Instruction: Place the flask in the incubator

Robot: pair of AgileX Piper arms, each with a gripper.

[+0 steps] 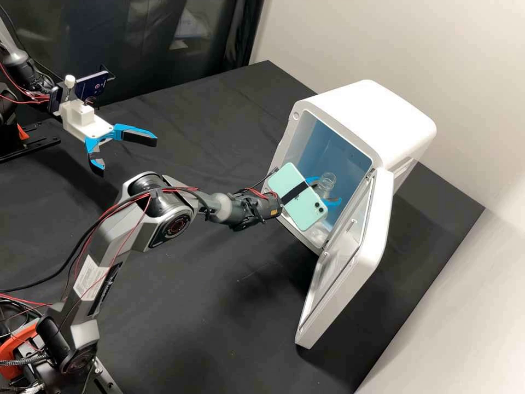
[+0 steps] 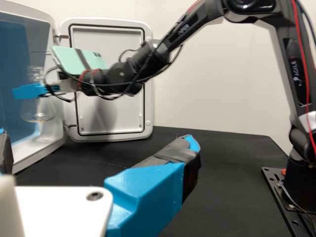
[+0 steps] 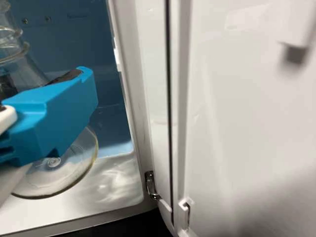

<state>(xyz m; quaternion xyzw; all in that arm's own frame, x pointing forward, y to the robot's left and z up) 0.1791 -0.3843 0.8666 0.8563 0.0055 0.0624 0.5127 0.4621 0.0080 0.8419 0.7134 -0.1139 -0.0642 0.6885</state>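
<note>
A clear glass flask (image 1: 328,181) stands upright inside the open white incubator (image 1: 377,117), low in its blue chamber. My right gripper (image 1: 326,191) reaches through the opening and is shut on the flask, one blue finger on each side. In the right wrist view a blue finger (image 3: 54,116) lies against the flask (image 3: 59,173), whose base is close over the incubator floor (image 3: 113,190). From the left wrist view the flask (image 2: 38,106) shows in the chamber. My left gripper (image 1: 127,156) hangs open and empty above the bench at the far left.
The incubator door (image 1: 350,257) is swung wide open toward the front, hinged beside the chamber. It also appears as the door (image 2: 111,79) and the door (image 3: 237,123). The black bench (image 1: 219,284) lies bare between the arms and the incubator.
</note>
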